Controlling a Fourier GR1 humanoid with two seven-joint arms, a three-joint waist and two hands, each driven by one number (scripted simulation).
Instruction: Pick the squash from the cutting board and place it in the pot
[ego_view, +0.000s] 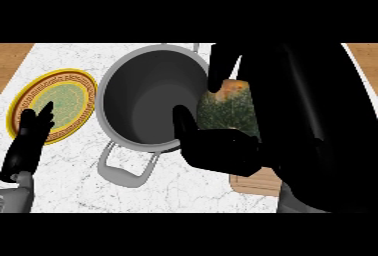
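Note:
A mottled green squash (230, 111) with an orange end shows in the head view just right of the grey pot (148, 102). My right hand (221, 150) is curled round it, thumb low at the left and fingers arching over the top. The squash stands above the pot's right rim, close to the view. The pot's inside looks bare. A corner of the wooden cutting board (255, 182) peeks out below the hand; the rest is hidden by my forearm. My left hand (29, 135) rests open at the left edge, fingers up.
A yellow patterned plate (55, 105) lies left of the pot, partly behind my left hand. The pot's handles stick out at the lower left (129, 172) and the top. The white marble counter (184, 192) spreads below the pot.

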